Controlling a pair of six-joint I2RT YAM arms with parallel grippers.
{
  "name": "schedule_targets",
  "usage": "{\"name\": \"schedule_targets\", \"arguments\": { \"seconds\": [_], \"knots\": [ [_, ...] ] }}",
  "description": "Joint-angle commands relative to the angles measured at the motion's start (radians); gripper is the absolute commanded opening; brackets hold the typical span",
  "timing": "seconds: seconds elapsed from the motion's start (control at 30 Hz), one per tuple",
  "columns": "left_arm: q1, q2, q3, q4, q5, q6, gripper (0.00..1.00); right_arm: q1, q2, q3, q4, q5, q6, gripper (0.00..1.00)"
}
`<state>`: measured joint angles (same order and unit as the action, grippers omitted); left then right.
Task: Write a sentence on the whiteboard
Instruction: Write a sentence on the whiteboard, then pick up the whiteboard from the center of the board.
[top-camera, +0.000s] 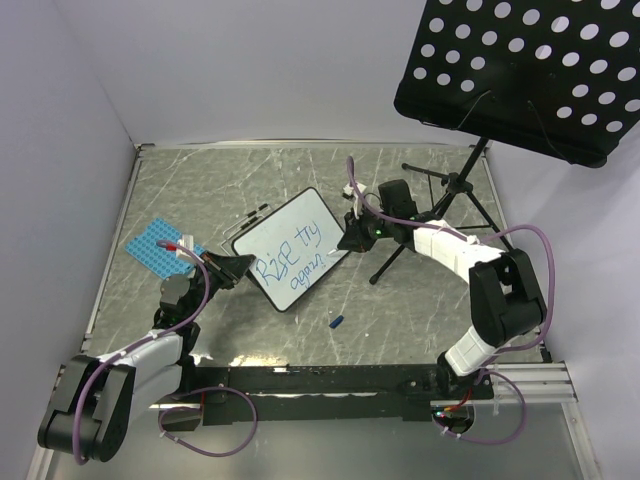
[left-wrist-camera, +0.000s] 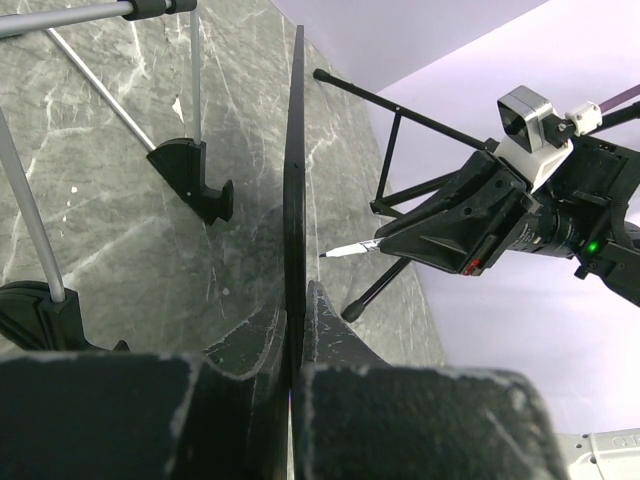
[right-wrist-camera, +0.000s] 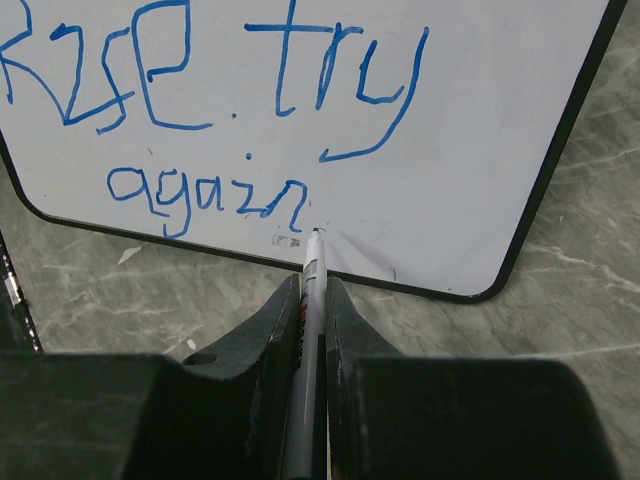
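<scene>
Whiteboard (top-camera: 292, 250) sits mid-counter, turned diagonally, with one corner toward the far right and one toward the near left. Sentence (top-camera: 296, 256) is on it in blue, two lines: "Rise try" over "again".

Left gripper (top-camera: 235, 268): jaws clamped on the whiteboard's left edge. The left wrist view shows the board edge-on, its black frame pinched between both fingers (left-wrist-camera: 250, 350).

Right gripper (top-camera: 352, 235): jaws closed on a marker (right-wrist-camera: 312, 270), at the board's right edge. The marker tip is on the white just past the last letter of "again" and close to the frame. Can't tell whether the tip is touching; the left wrist view suggests a sliver of gap.

Edges and room:
- The writing fills about the near-right half of the face. Only a thin white margin is left between "again" and the frame where the tip is.
- Tripod legs (top-camera: 440, 200) of the stand are just right of the right gripper, so it's tight there. Music-stand tray (top-camera: 530, 70) overhangs the far right corner.
- Blue studded plate (top-camera: 155, 245) is left of the left gripper, near the left edge of the counter (top-camera: 200, 170).
- The board's wire stand, silver rods with black feet, shows just beyond the board's far-left side.
- Blue cap (top-camera: 337, 322) lies alone on the bare strip between the board and the arm bases.
- The wide far strip of the counter behind the board is open.
</scene>
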<state>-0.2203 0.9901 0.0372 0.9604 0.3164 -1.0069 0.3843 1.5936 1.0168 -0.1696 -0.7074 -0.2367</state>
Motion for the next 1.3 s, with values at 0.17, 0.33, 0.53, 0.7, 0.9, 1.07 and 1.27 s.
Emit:
{"name": "schedule_targets", "arguments": {
  "seconds": [0.17,0.33,0.53,0.7,0.9,1.07,1.27],
  "knots": [
    [-0.005,-0.031,-0.077,0.060,0.016,0.033,0.01,-0.016,0.008,0.034,0.025,0.011,-0.024,0.00],
    [-0.005,-0.033,-0.073,0.058,0.020,0.034,0.01,-0.019,0.022,0.043,0.021,-0.001,-0.024,0.00],
    [-0.005,-0.034,-0.060,0.057,0.033,0.054,0.01,-0.024,-0.027,0.049,-0.010,-0.044,-0.032,0.00],
    [-0.005,-0.067,-0.043,0.020,0.055,0.119,0.01,-0.048,-0.122,0.068,-0.088,-0.121,-0.036,0.00],
    [-0.002,-0.105,0.047,-0.031,0.082,0.189,0.01,-0.059,-0.216,0.055,-0.156,-0.188,-0.018,0.00],
    [0.022,-0.088,0.078,-0.003,0.107,0.199,0.01,-0.058,-0.279,0.055,-0.225,-0.247,0.004,0.00],
    [0.059,-0.077,0.138,0.015,0.139,0.182,0.01,-0.061,-0.360,-0.003,-0.216,-0.271,0.034,0.00]
  ]
}}
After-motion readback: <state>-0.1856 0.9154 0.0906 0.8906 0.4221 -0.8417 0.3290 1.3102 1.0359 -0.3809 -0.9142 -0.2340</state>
